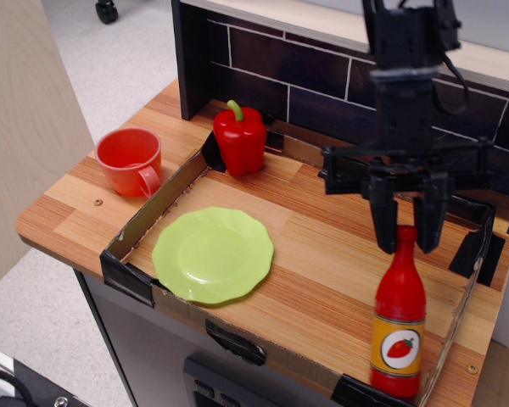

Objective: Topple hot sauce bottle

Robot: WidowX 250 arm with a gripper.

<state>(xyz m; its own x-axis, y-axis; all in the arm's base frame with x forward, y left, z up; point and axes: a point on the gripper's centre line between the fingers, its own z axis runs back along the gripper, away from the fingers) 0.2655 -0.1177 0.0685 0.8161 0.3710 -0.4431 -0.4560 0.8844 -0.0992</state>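
Note:
The hot sauce bottle is red with an orange band and a white oval pepper label. It stands upright in the front right corner of the cardboard tray. My black gripper comes down from above, and its two fingers sit on either side of the bottle's rounded red cap, shut on it.
A green plate lies in the left part of the tray. A red bell pepper stands at the tray's back left corner. An orange cup sits on the wooden counter to the left. A dark brick backsplash runs behind.

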